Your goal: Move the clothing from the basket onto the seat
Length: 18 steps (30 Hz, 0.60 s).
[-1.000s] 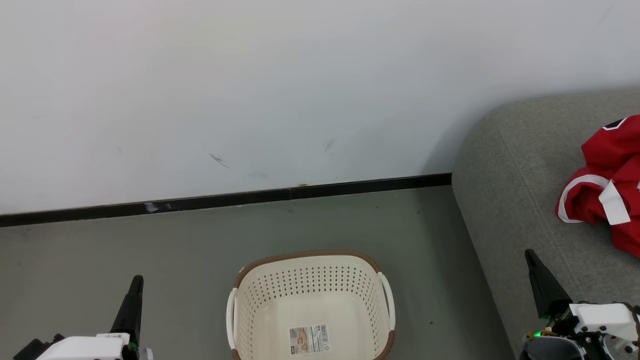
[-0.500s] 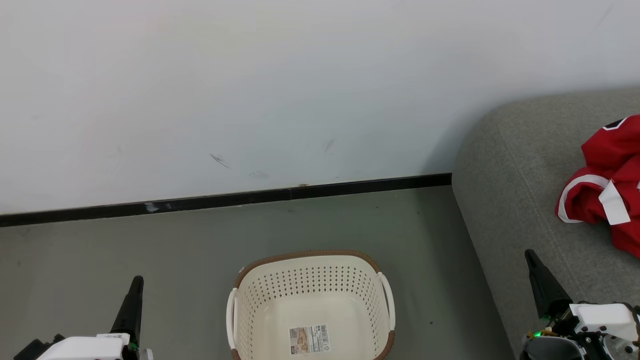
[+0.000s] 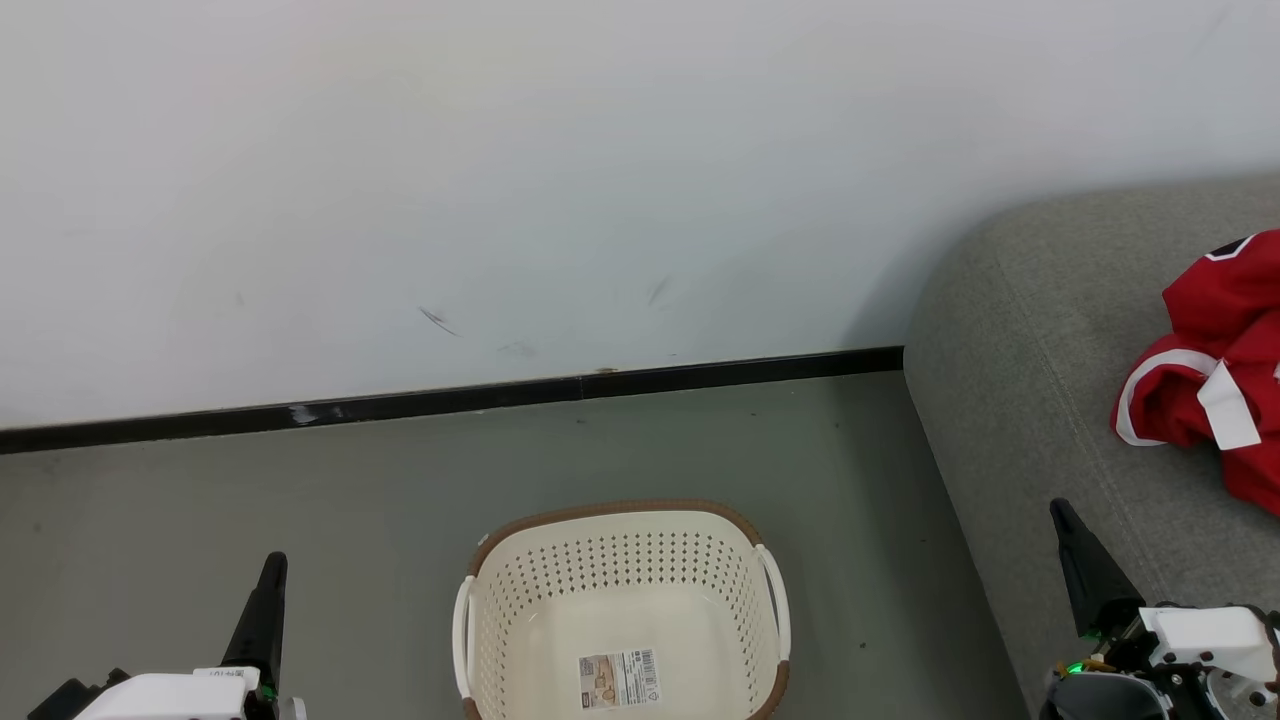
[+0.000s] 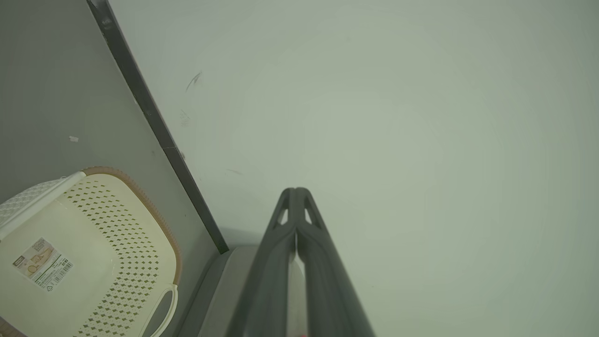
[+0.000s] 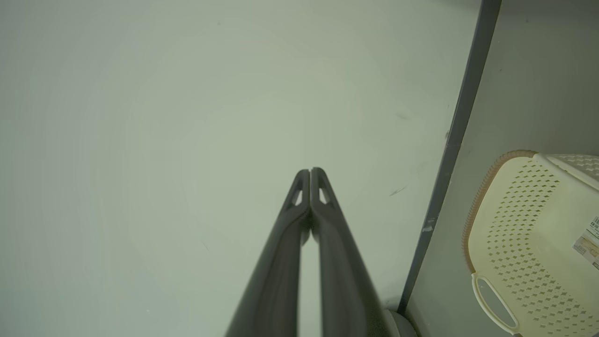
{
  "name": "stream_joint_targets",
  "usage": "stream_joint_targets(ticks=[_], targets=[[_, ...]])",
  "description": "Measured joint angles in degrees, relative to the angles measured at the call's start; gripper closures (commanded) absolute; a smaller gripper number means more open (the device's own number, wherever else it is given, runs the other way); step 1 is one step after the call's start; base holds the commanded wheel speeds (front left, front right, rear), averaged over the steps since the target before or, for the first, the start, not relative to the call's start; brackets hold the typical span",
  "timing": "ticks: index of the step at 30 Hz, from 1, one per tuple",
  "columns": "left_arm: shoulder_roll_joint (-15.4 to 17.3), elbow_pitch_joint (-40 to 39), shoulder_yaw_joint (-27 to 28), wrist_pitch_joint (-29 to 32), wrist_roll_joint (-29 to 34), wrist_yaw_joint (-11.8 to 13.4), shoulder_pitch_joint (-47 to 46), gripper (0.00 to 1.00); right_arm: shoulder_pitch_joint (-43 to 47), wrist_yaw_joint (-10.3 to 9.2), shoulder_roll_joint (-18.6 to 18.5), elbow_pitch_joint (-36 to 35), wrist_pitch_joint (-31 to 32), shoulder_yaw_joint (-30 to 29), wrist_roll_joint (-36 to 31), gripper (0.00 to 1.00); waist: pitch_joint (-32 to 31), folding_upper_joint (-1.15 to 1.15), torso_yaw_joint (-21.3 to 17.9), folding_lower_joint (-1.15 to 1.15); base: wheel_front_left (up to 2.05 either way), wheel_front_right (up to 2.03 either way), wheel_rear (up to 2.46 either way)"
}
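Whole scene: Nothing had moved since a second before. The arms, the basket and the red heap were all in the same spots, so I think the robot was resting.
What that meant: The job did not look done yet.
Wall: The big white wall [image 3: 600, 150] stood at the back, with a few small dark marks on it.
Floor: The grey floor [image 3: 300, 480] ran from the wall to the robot.
Seat: The grey seat [image 3: 1030, 350] was on the robot's right, near the basket. It looked soft, with a round corner and a long seam.
Basket: The cream basket [image 3: 620, 508] sat on the floor between the two arms. Its sides were full of little holes. No clothes showed inside it.
Clothing: The clothing [image 3: 1215, 330] lay on the seat, well apart from the basket. It was a crumpled red heap with white trim and a bit of black at the top. The picture's edge cut it off, so I could not tell if both pieces were there.
Left gripper: The left gripper [image 3: 272, 565] hung over the floor, fingers pressed together, holding nothing.
Right gripper: The right gripper [image 3: 1062, 518] was by the seat's front edge, fingers pressed together too, with nothing in them.
Label: A small paper label [image 3: 618, 680] was stuck on the basket's bottom.
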Motion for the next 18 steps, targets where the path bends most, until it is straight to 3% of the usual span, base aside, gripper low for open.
stream_joint_targets(ticks=[18], targets=[[0.00,0.09,0.00,0.01,0.00,-0.01,-0.01,1.00,-0.52,0.00,0.00,0.02,0.00,-0.03,0.00,1.00,0.00,0.00,0.00,0.00,0.00,0.00,0.00]])
